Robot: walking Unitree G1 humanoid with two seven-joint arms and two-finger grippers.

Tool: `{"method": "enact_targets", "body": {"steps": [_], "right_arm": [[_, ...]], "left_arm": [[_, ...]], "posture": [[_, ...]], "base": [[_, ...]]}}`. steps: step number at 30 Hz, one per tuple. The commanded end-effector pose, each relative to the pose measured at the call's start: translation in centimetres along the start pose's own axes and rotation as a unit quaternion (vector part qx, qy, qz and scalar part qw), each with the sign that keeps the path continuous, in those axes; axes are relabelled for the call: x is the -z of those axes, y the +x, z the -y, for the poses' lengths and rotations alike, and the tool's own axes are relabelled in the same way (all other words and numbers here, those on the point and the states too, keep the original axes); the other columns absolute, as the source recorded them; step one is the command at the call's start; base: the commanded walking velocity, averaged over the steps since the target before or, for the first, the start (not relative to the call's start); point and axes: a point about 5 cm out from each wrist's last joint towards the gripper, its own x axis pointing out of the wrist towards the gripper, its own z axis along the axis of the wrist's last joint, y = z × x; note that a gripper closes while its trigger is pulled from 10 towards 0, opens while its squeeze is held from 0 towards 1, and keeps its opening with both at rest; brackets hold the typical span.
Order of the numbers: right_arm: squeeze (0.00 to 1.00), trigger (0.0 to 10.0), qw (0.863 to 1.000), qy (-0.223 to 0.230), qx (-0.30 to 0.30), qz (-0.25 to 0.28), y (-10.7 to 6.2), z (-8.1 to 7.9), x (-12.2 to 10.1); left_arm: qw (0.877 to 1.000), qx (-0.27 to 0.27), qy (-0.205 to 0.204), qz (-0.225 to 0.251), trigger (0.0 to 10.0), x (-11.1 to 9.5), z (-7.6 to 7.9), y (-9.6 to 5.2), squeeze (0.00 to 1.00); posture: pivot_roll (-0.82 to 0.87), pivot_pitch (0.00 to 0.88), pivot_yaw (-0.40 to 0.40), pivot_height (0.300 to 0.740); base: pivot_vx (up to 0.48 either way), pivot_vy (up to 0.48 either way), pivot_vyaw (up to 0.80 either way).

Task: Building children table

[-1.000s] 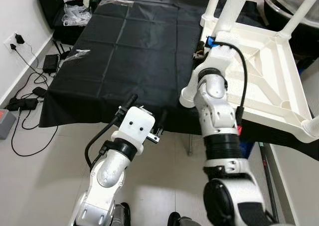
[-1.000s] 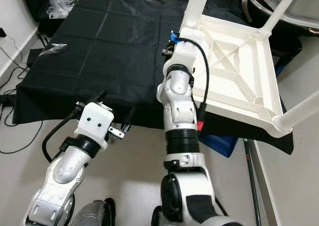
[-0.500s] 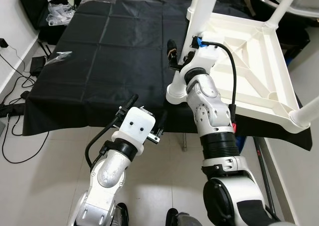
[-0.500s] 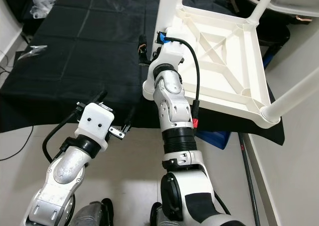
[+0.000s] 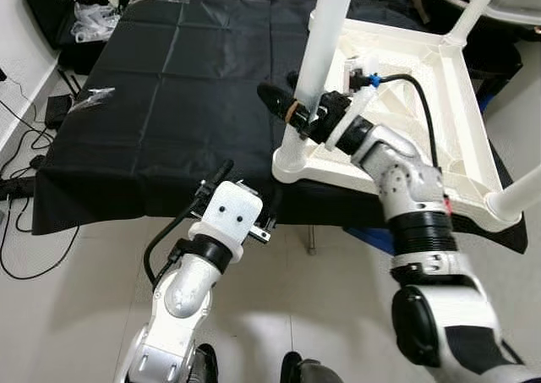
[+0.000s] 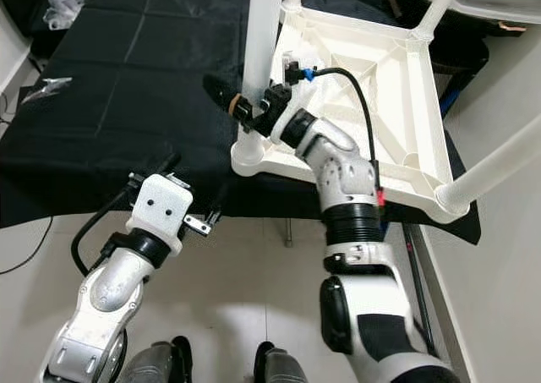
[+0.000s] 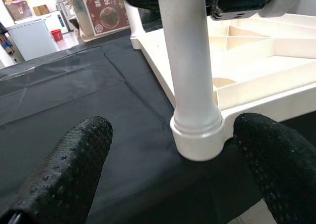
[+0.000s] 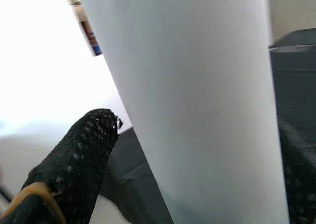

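White children's table (image 5: pixel 423 87) upside down on the black cloth (image 5: pixel 194 79), legs up, right gripper (image 5: pixel 292 112) open around the near left leg (image 5: pixel 325 36), left gripper (image 5: pixel 245 199) open, low, near the cloth's edge.

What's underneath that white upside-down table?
A black cloth lies under the white table, spreading across the surface below. What the cloth covers is hidden.

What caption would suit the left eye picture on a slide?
Right gripper holds its fingers open around a leg of the upturned white table; left gripper waits open below.
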Motion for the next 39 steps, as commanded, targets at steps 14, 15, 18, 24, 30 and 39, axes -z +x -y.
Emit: {"method": "enact_targets", "body": {"steps": [14, 15, 18, 24, 30, 39], "right_arm": [[0.00, 0.0, 0.991, 0.003, -0.133, -0.028, 3.2, -1.4, 0.6], [0.00, 0.0, 0.991, 0.004, -0.132, -0.021, 3.3, -1.4, 0.5], [0.00, 0.0, 0.991, 0.004, -0.132, -0.021, 3.3, -1.4, 0.5], [0.00, 0.0, 0.997, -0.048, 0.060, 0.006, 2.7, 1.1, -0.7], [0.00, 0.0, 0.953, -0.111, 0.279, -0.024, 1.4, 3.3, -0.5], [0.00, 0.0, 0.802, -0.121, 0.585, 0.000, -1.9, 2.8, 0.2]], "left_arm": [[1.000, 0.012, -0.002, -0.012, 10.0, 0.5, 0.6, -0.4, 0.00], [1.000, 0.012, -0.001, -0.013, 10.0, 0.5, 0.6, -0.4, 0.00], [1.000, 0.012, -0.001, -0.013, 10.0, 0.5, 0.6, -0.4, 0.00], [1.000, 0.008, -0.001, -0.012, 10.0, 0.5, 0.5, -0.4, 0.00], [1.000, 0.009, -0.001, -0.010, 10.0, 0.5, 0.5, -0.2, 0.00], [1.000, 0.012, -0.001, -0.005, 10.0, 0.3, 0.6, 0.1, 0.00]], "posture": [[0.20, 0.208, -0.095, 0.740], [0.20, 0.208, -0.095, 0.740], [0.20, 0.208, -0.095, 0.740], [0.19, 0.210, -0.091, 0.740], [0.18, 0.211, -0.085, 0.740], [0.18, 0.209, -0.079, 0.740]], "base": [[0.000, 0.000, 0.00], [0.000, 0.000, 0.00], [0.000, 0.000, 0.00], [0.000, 0.000, 0.00], [0.000, 0.000, 0.00], [0.000, 0.000, 0.00]]}}
